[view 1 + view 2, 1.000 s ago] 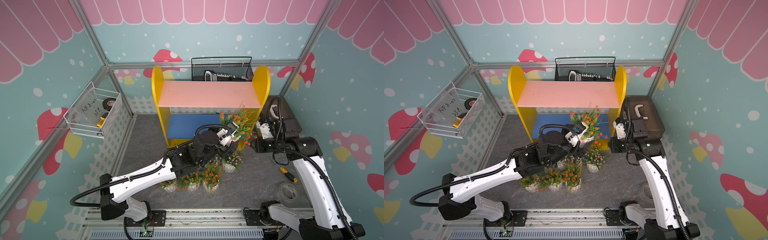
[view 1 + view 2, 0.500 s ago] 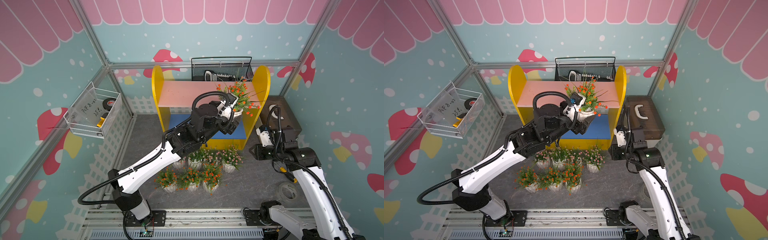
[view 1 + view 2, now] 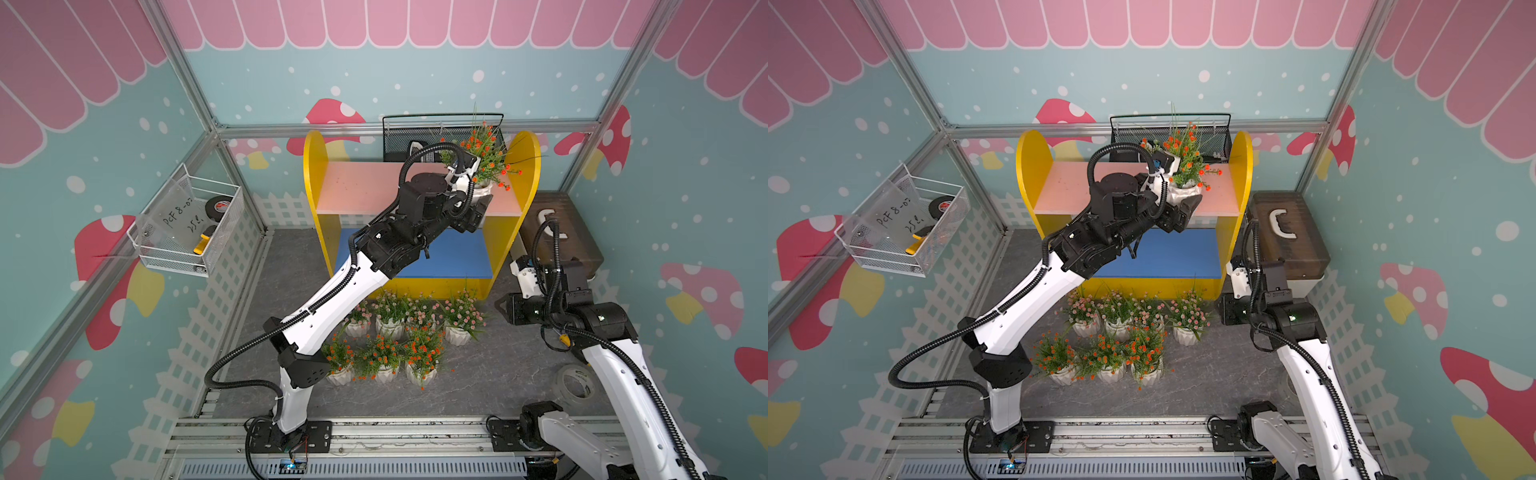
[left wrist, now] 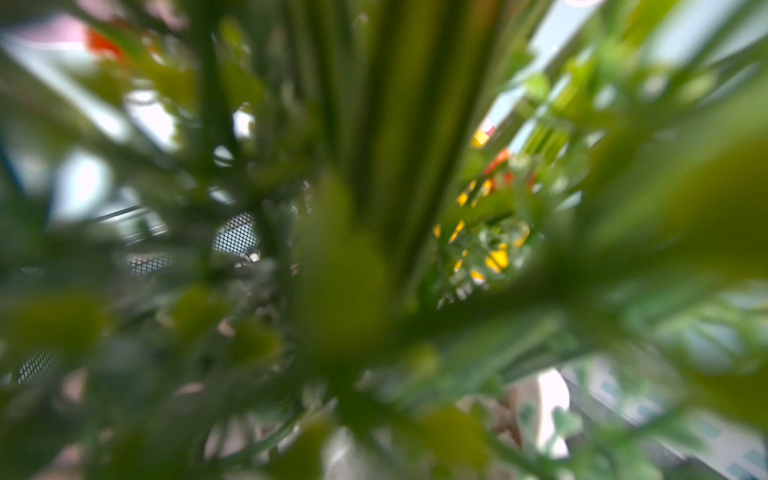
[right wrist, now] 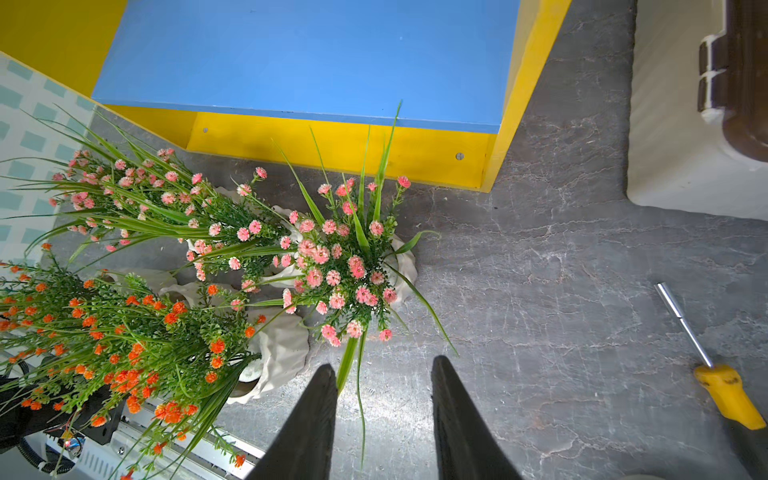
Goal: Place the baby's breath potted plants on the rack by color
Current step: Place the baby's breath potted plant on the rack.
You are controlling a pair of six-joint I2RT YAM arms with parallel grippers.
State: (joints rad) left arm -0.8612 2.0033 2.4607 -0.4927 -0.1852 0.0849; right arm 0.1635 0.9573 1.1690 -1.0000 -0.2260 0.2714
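Grips orange-flowered pot [image 3: 1187, 192] in left end effector [image 3: 1177, 196] over pink shelf [image 3: 1067, 187], upper centre. Hangs right end effector [image 5: 383, 365], narrowly parted and empty, above grey marbled desk [image 5: 540, 291] inside teal mushroom-print walls [image 3: 1225, 91].

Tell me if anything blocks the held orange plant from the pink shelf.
Nothing visible does. The left gripper holds the orange-flowered plant over the pink shelf's right end, and the shelf there looks bare. The yellow side panel stands close beside the foliage, not underneath.
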